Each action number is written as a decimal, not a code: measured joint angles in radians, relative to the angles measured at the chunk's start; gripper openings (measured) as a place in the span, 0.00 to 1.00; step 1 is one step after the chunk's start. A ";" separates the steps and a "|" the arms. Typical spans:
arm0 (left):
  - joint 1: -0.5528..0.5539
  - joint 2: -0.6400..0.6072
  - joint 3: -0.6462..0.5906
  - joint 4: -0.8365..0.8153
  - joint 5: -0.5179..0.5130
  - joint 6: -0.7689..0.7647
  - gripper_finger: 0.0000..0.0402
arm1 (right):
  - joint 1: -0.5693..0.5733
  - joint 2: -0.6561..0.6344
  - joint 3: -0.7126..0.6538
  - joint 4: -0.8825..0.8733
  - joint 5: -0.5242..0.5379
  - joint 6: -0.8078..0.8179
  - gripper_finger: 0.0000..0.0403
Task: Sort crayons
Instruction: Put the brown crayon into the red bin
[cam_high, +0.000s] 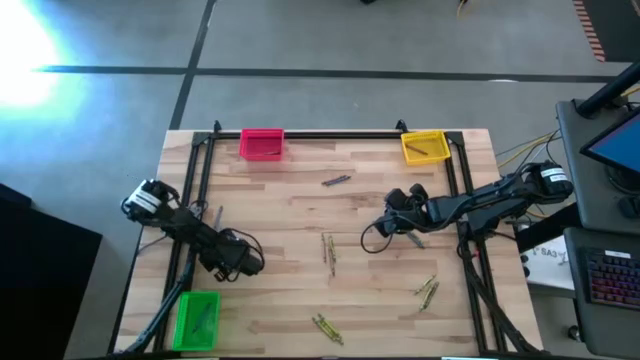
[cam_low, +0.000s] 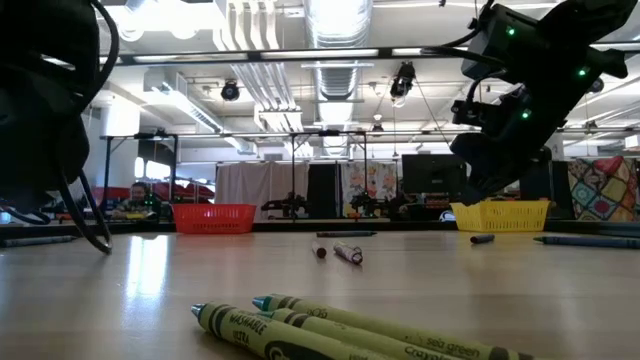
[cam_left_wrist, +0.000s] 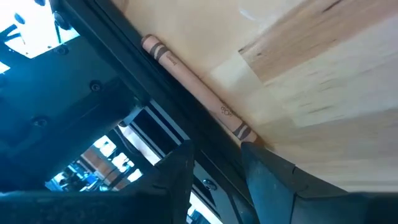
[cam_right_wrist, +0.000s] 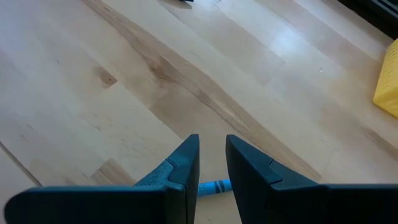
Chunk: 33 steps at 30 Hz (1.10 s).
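Crayons lie scattered on the wooden table: a grey-blue pair (cam_high: 335, 181) toward the far side, an olive pair (cam_high: 328, 250) in the middle, olive-yellow ones (cam_high: 427, 290) near the right, and green ones (cam_low: 300, 330) at the near edge. A brownish crayon (cam_left_wrist: 196, 84) lies along the black left rail (cam_left_wrist: 118, 81). My left gripper (cam_left_wrist: 214, 152) is open just short of that crayon's end, with nothing between its fingers. My right gripper (cam_right_wrist: 212, 146) hangs above the table right of centre, narrowly open, over a blue crayon (cam_right_wrist: 216, 185) lying on the wood.
A pink bin (cam_high: 261, 143) and a yellow bin (cam_high: 424, 147) stand at the far edge, and a green bin (cam_high: 197, 318) at the near left corner. Black frame rails (cam_high: 455, 200) run along both sides. Bare wood lies between the crayon groups.
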 joint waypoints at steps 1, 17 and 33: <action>0.000 0.007 0.001 -0.001 0.001 0.002 0.32 | 0.000 0.000 0.000 0.000 0.000 0.000 0.18; 0.018 -0.019 0.136 -0.079 -0.137 0.138 0.32 | 0.000 0.000 -0.001 0.000 0.001 -0.002 0.18; 0.040 -0.074 0.142 0.226 -0.168 0.194 0.26 | 0.000 0.000 -0.001 -0.002 -0.009 -0.010 0.18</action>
